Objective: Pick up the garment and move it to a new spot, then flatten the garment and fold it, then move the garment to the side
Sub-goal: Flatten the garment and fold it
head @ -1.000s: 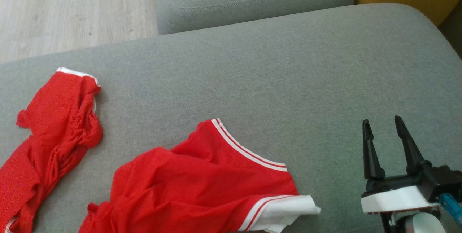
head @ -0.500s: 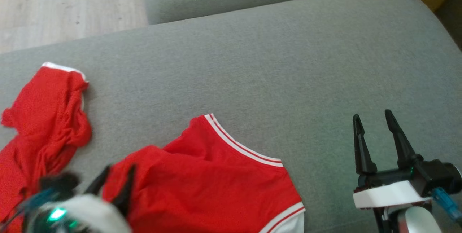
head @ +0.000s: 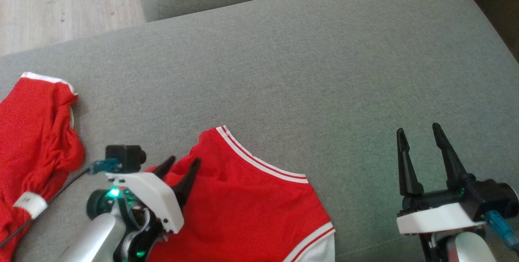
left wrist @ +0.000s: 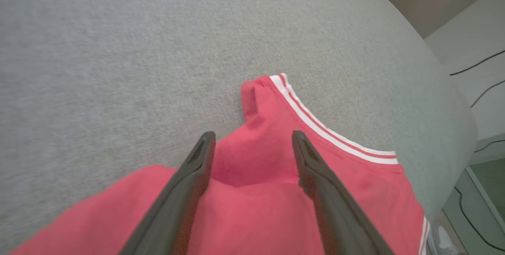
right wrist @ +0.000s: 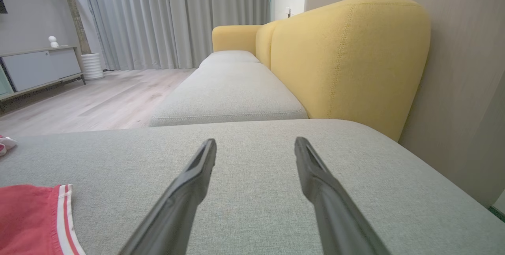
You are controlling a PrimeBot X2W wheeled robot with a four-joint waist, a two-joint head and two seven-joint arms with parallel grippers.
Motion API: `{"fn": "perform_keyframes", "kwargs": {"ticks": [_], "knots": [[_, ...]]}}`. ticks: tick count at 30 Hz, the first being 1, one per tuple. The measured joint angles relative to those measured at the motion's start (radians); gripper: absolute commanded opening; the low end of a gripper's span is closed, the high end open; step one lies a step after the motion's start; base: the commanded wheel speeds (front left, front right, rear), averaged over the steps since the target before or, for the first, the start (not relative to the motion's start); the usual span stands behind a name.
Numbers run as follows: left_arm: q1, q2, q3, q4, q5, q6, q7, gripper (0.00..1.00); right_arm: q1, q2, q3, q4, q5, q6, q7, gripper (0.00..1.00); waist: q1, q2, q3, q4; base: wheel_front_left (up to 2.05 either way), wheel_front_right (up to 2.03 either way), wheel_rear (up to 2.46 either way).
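Head view: versus a second ago the camera has shifted, so the scene's drift is not counted as movement; the left gripper (head: pixel 185 159) has been brought in from the lower left and is now placed over the left part of the garment (head: pixel 243 209), fingers spread apart, nothing clamped; the right gripper (head: pixel 418 129) is unchanged, spread apart and empty over bare cushion (head: pixel 304 71). The garment is seen under and to the right of the left gripper, well to the left of the right one; its striped hem is run obliquely from a raised peak just beyond the left fingertips down toward the right gripper's side; peak pointed away from the robot; full long axis cannot be told, the near part being cut by the frame edge. A second red cloth (head: pixel 36 132) is laid to the left of the left gripper; whether joined cannot be told.

Left wrist view: left gripper (left wrist: pixel 253 134) spread, garment (left wrist: pixel 347 176) seen between and beneath the fingers; contact cannot be told.

Right wrist view: right gripper (right wrist: pixel 255 140) spread over cushion (right wrist: pixel 375 176); garment (right wrist: pixel 27 215) corner lies well left of it.
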Motion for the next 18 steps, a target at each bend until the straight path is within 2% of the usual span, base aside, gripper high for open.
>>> {"fn": "perform_keyframes", "kwargs": {"ticks": [3, 8, 18], "knots": [[-0.023, -0.026, -0.011, 0.047, -0.038, -0.04, 0.027, 1.0, 0.0, 0.0, 0.0, 0.0, 0.0, 0.0, 0.0, 1.0, 0.0, 0.0, 0.0, -0.004, 0.0, 0.0, 0.0], [-0.042, -0.04, -0.036, 0.131, -0.064, -0.08, 0.063, 1.0, -0.001, 0.0, 0.001, 0.001, -0.002, 0.0, 0.0, 1.0, -0.0002, 0.0, 0.0, -0.008, 0.0, 0.0, 0.0], [-0.125, -0.042, -0.045, 0.292, -0.034, -0.123, 0.032, 1.0, -0.022, 0.0, 0.01, 0.001, -0.002, 0.0, 0.0, 1.0, -0.0001, 0.0, 0.02, -0.033, 0.0, 0.0, 0.0]]}}
